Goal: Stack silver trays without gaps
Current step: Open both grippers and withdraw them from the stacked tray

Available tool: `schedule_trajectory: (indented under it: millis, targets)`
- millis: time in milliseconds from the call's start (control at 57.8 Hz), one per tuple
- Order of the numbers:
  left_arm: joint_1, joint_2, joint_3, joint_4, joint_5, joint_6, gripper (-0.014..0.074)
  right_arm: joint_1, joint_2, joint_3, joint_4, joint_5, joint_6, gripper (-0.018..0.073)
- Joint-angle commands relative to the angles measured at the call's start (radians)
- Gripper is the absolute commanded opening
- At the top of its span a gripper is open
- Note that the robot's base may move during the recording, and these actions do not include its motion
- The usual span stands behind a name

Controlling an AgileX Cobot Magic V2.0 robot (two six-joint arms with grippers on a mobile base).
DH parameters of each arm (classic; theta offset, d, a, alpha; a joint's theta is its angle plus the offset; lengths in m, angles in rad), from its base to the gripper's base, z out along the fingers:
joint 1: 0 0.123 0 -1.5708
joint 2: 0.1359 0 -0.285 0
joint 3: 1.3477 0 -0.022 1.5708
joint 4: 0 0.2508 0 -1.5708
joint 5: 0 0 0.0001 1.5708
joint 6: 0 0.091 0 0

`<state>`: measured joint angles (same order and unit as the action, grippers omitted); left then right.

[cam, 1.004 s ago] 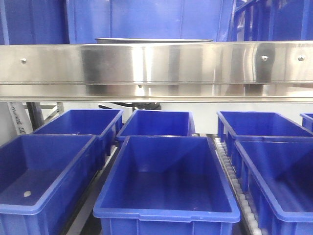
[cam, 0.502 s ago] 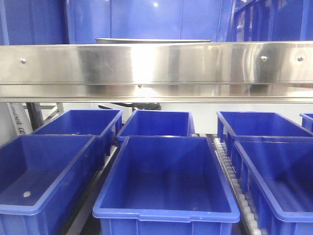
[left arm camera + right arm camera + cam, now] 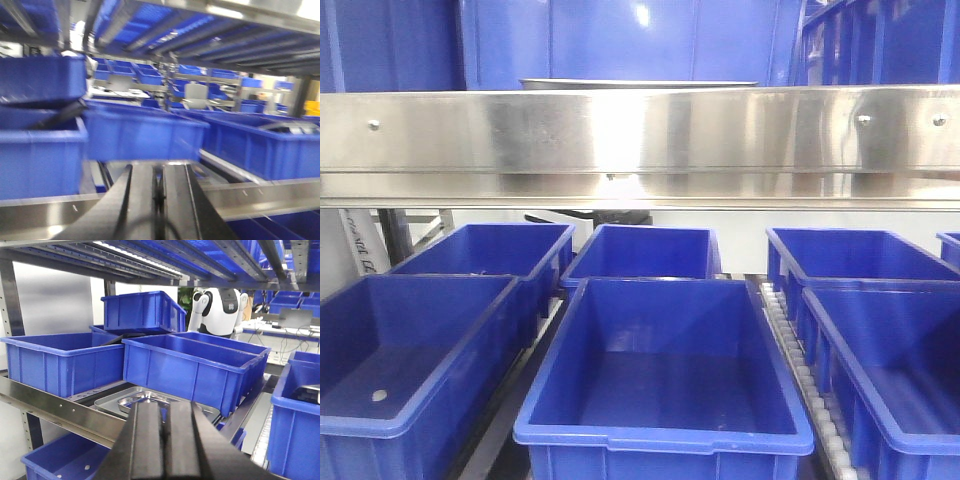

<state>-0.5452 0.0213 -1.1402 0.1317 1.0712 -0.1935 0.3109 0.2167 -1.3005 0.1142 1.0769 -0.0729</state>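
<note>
Since the earlier front frames, your view is sitting a touch further left: the shelf beam (image 3: 640,145) screws and the bins below are lying slightly shifted, nothing else differing.

Your right gripper (image 3: 165,442) is showing its two dark fingers pressed together with nothing between them, hovering over the shelf edge. Just beyond its tips the silver trays (image 3: 150,402) are lying on the shelf, a smaller one nested inside a larger one, in front of a blue bin (image 3: 192,367). In the front view only a thin tray rim (image 3: 638,84) is peeking above the beam.

Your left gripper (image 3: 159,200) is also showing its fingers nearly together, only a narrow slit between them, holding nothing; that view is blurring.

No readable writing is showing; some dark marks on a white post (image 3: 355,245) at the left are too small to read.

Below the beam, open blue bins (image 3: 660,370) are sitting in rows beside a roller track (image 3: 800,370). A white humanoid robot (image 3: 220,310) is standing in the background among more blue racks.
</note>
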Motion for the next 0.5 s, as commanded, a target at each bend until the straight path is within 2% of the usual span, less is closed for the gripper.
schedule_trajectory:
  millis: [0,52,121,242,311,485]
  targets:
    - [0.004,-0.021,0.081,-0.033,0.053,0.002,-0.0002,0.003,-0.061,0.051,-0.016,-0.015,-0.008,-0.0081]
    - [0.004,-0.021,0.111,-0.039,0.128,0.002,-0.0002,0.003,-0.104,0.096,-0.016,-0.021,-0.008,-0.0081]
    - [0.009,-0.010,0.162,-0.054,0.128,0.002,-0.0002,0.003,-0.166,0.168,-0.014,-0.040,-0.008,-0.0081]
    - [0.020,-0.016,0.257,-0.057,0.015,0.002,-0.0002,0.003,-0.217,0.320,-0.022,-0.093,-0.008,-0.0081]
    - [0.024,-0.015,0.309,-0.055,-0.078,0.002,-0.0002,0.006,-0.217,0.383,-0.023,-0.079,-0.008,-0.0081]
    - [0.024,-0.015,0.433,-0.020,-0.243,0.002,-0.0002,0.006,-0.217,0.558,-0.023,-0.271,-0.008,-0.0081]
